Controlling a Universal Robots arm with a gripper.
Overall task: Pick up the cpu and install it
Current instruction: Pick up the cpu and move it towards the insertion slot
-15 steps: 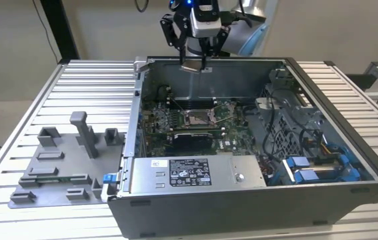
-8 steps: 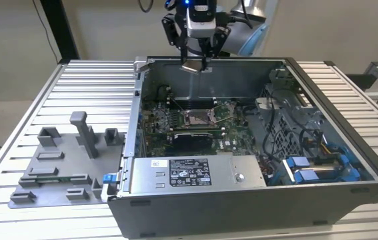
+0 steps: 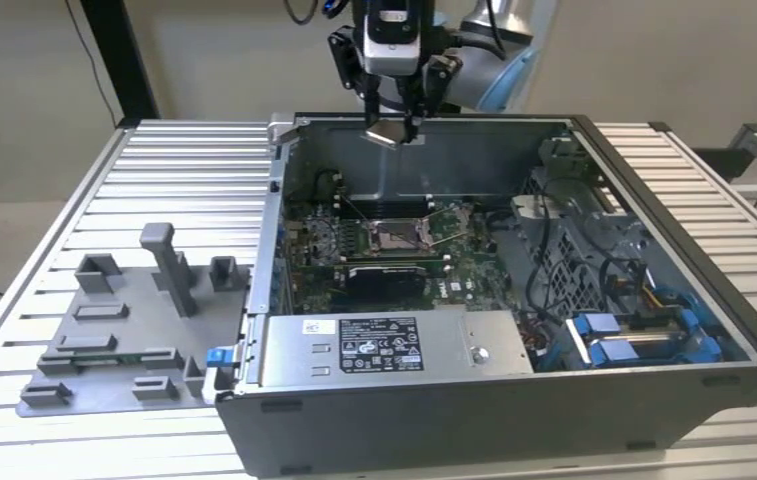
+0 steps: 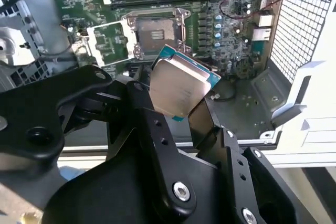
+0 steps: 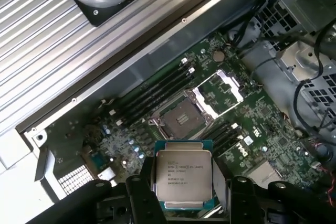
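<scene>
The gripper (image 3: 393, 124) is pinching the cpu (image 5: 184, 174) by two opposite edges and is holding it in the air over the open computer case (image 3: 512, 420), well above the open socket (image 5: 181, 119) on the green board (image 5: 273, 129).

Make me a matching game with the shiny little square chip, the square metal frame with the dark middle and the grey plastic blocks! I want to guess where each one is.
Things:
1. small flat square cpu with a pale silver metal top
2. square metal socket frame with a dark centre
3. grey plastic fixture blocks

Places:
A. on the green circuit board inside the dark grey computer case
B. on the ribbed metal table, outside the case
C. up in the air, clamped in the black gripper

Pairs: 1-C, 2-A, 3-B
</scene>
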